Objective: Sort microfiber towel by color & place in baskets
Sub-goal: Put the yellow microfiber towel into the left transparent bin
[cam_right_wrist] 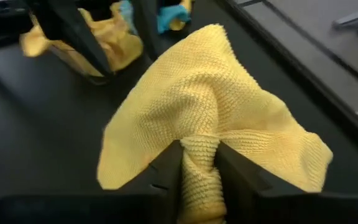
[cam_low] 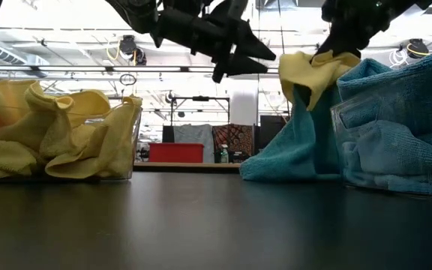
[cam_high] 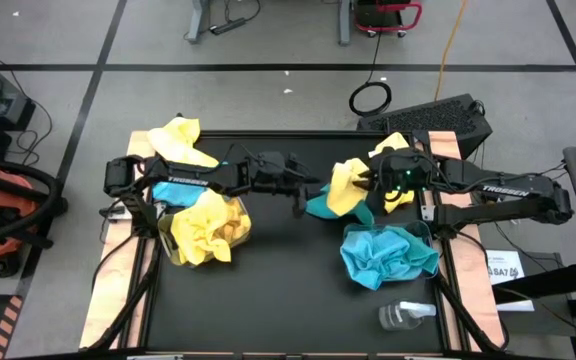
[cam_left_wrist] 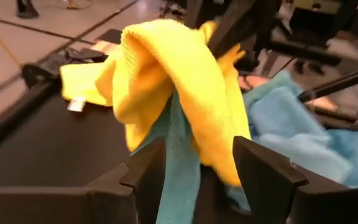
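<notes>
Item: yellow towel [cam_right_wrist: 210, 124], pinched between the fingers of the right gripper [cam_right_wrist: 199, 163] and held raised at table centre-right, with a turquoise towel [cam_high: 320, 207] hanging beneath it.

Receptacles: left basket [cam_high: 171, 243], heaped with yellow cloths; right basket [cam_high: 420, 232], filled with turquoise cloths. Loose yellow cloths are noted at the far left [cam_high: 180, 140] and behind the right arm.

Left gripper [cam_high: 299, 190]: fingers apart, nothing held, poised at centre facing the raised towel.

Step judged in hand: transfer of the yellow towel toward the left basket. Next move judged to require either a hand-over to the open left gripper or carriage across to the left basket, without the turquoise towel being dragged along.
</notes>
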`<state>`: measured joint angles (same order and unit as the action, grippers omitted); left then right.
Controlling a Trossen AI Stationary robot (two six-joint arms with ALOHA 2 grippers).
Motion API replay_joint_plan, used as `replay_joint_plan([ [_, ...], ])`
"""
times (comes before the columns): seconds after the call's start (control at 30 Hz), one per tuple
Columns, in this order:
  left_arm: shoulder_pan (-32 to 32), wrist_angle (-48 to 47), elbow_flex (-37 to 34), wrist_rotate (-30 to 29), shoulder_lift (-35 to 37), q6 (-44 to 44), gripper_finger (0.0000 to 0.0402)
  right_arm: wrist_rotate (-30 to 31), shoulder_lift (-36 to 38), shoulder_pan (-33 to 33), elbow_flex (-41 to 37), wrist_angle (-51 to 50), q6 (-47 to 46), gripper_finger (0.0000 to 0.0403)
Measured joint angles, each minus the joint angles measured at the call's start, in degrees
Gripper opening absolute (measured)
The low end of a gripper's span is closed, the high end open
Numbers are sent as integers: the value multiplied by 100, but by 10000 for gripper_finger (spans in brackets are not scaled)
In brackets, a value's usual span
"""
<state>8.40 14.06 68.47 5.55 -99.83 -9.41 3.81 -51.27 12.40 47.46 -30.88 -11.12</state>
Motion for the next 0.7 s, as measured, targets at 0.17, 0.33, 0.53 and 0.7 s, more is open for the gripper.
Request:
replay_joint_plan([
  [0.17, -50, 113, 0, 110, 2, -83, 194, -168, -15, -13, 0, 75, -331, 81],
  [0.33, -104, 264, 0, 134, 2, -492, 194, -406, -15, -12, 2, 93, -555, 24],
  [0.53, -118, 478, -1, 220, 2, -387, 194, -563, -13, -13, 1, 334, -596, 11],
  [0.7, -15, 485, -1, 141, 2, -565, 195, -589, -15, -13, 2, 781, -487, 11],
])
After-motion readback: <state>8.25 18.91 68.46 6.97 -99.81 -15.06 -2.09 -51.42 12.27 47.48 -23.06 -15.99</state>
